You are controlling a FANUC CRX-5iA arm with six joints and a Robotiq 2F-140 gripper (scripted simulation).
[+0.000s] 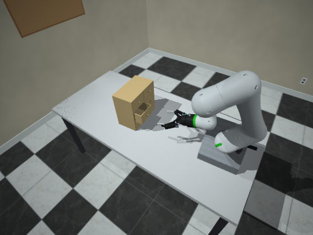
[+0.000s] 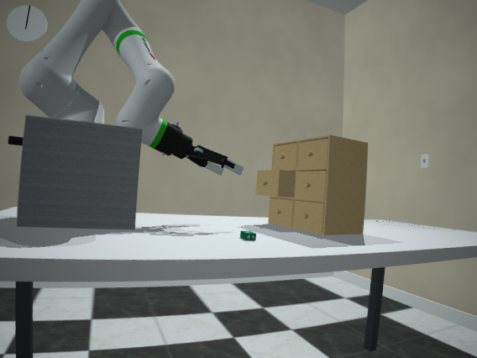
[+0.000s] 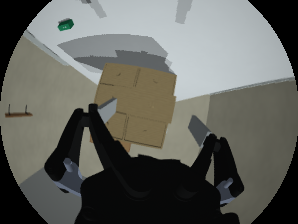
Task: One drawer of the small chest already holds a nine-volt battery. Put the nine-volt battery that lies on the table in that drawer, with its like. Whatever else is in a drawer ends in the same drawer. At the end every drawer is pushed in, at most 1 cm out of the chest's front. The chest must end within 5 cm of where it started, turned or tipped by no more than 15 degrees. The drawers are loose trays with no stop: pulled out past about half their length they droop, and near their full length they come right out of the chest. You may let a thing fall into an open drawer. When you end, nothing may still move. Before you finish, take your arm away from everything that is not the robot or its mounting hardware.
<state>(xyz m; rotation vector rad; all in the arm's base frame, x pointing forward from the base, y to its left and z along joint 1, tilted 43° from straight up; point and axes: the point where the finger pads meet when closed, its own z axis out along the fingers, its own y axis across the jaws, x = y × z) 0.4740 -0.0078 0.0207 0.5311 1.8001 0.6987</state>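
Observation:
The tan chest [image 1: 132, 100] [image 2: 319, 185] stands on the white table and has several drawers in two columns. One middle-row drawer [image 1: 143, 111] [image 2: 266, 182] is pulled partly out, and what it holds is hidden. The small green nine-volt battery [image 2: 248, 235] lies on the table in front of the chest. It also shows in the wrist view [image 3: 64, 24] and is hidden in the top view. My gripper [image 1: 170, 119] [image 2: 228, 168] [image 3: 154, 113] is open and empty. It hangs in the air at the height of the open drawer, points at the chest's front [image 3: 136, 103], and stays a short way off it.
My arm's grey pedestal [image 1: 228, 157] [image 2: 77, 172] stands on the table on the side away from the chest. The table's short edges lie near the chest and the pedestal.

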